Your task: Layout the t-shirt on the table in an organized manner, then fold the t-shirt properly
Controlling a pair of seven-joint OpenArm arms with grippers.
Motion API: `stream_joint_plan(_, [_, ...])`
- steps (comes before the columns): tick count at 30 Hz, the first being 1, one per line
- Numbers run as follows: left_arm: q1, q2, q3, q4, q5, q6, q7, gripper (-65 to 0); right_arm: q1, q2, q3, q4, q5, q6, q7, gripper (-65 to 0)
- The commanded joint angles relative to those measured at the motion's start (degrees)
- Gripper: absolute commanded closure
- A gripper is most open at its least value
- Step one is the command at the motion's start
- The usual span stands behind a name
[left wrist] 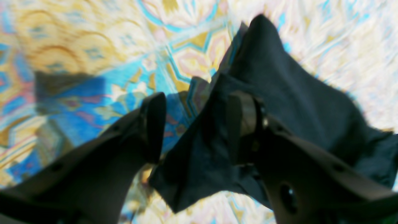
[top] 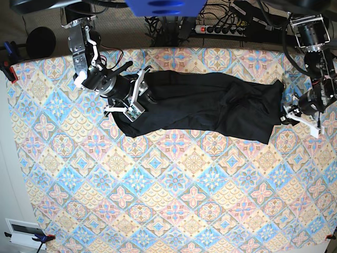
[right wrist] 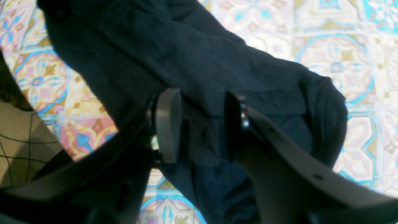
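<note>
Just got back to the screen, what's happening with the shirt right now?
Both arms are at the ends of the black t-shirt, which lies stretched in a long, bunched strip across the far side of the table. The right gripper hovers over fabric at one end, jaws apart; the left gripper sits at the other end, also open, above the cloth. Nothing is folded yet.

The plain black t-shirt [top: 205, 108] lies stretched sideways, rumpled and creased, along the far part of the tabletop [top: 174, 200], whose cloth bears pastel floral diamond tiles.
</note>
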State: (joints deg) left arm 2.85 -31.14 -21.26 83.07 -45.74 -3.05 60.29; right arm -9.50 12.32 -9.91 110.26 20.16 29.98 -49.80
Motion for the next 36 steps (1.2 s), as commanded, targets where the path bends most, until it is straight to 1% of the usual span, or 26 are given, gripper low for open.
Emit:
stream_joint_plan(1, [-0.4,-1.3,0.8,0.5,0.2,-0.2,-1.4,-29.8,0.7,0.1,0.1,1.2,1.1,0.2,1.4,-22.4])
stream_joint_plan(3, [-0.4,-1.3,3.7,0.5,0.3,-0.2,-2.9,-29.8,0.4,0.1,0.1,1.2,1.1,0.2,1.4,-22.4])
stream_joint_plan(5, [-0.4,-1.3,5.5,0.6,0.2,-0.2,-3.2,-29.6,0.4,0.1,0.1,1.3,1.1,0.2,1.4,-22.4])
stream_joint_plan(8, [-0.2,-1.0,6.1,0.9,0.0,-0.2,-3.2,-29.5,0.3,0.1,0.1,1.3,1.1,0.2,1.4,-22.4])
stream_joint_plan(10, [0.3,-0.9,6.1,3.0,0.0,-0.2,-3.2,-29.2,0.3,0.1,0.1,1.3,1.1,0.2,1.4,-22.4])
stream_joint_plan(12, [2.2,-0.9,6.0,6.0,-0.6,-0.4,-3.2,-26.5,0.3,0.1,0.1,1.3,1.1,0.2,1.4,-22.4])
stream_joint_plan(13, [3.1,-1.2,6.0,8.1,-1.5,-1.0,-3.2,-23.9,0.3,0.1,0.1,1.3,1.1,0.2,1.4,-22.4])
stream_joint_plan(16, [5.6,-1.3,5.8,14.0,-4.0,-4.6,-3.1,-15.8,0.4,0.1,0.1,1.3,1.1,0.2,1.4,-22.4])
stream_joint_plan(17, [6.7,-1.3,5.8,15.9,-4.2,-5.8,-3.1,-14.4,0.6,0.1,0.1,1.3,1.1,0.2,1.4,-22.4])
stream_joint_plan(20, [9.2,-1.3,6.0,19.0,-4.2,-6.8,-3.0,-14.1,0.7,0.1,0.1,1.2,1.1,0.2,1.4,-22.4])
stream_joint_plan(23, [11.0,-0.8,6.4,21.2,-4.4,-7.0,0.4,-14.1,0.7,0.1,0.1,1.1,1.1,0.2,1.4,-22.4])
stream_joint_plan(25, [11.1,0.2,8.8,21.6,-4.4,-7.0,3.0,-14.1,0.7,0.1,0.1,1.0,1.1,0.2,1.4,-22.4])
stream_joint_plan(28, [11.1,0.3,11.3,21.7,-4.4,-7.0,4.2,-14.1,0.7,0.1,0.1,1.0,1.1,0.2,1.4,-22.4])
stream_joint_plan(30, [11.0,0.3,10.3,22.5,-4.4,-7.0,4.2,-14.1,0.7,0.1,0.1,1.0,1.1,0.2,1.4,-22.4])
stream_joint_plan(33, [10.9,0.8,4.9,23.8,-4.4,-7.0,4.2,-14.1,0.7,0.1,0.1,1.0,1.1,0.2,1.4,-22.4])
stream_joint_plan(36, [8.0,0.8,1.8,23.8,-4.2,-7.0,4.3,-14.6,0.7,0.1,0.1,1.0,1.1,0.2,1.4,-22.4])
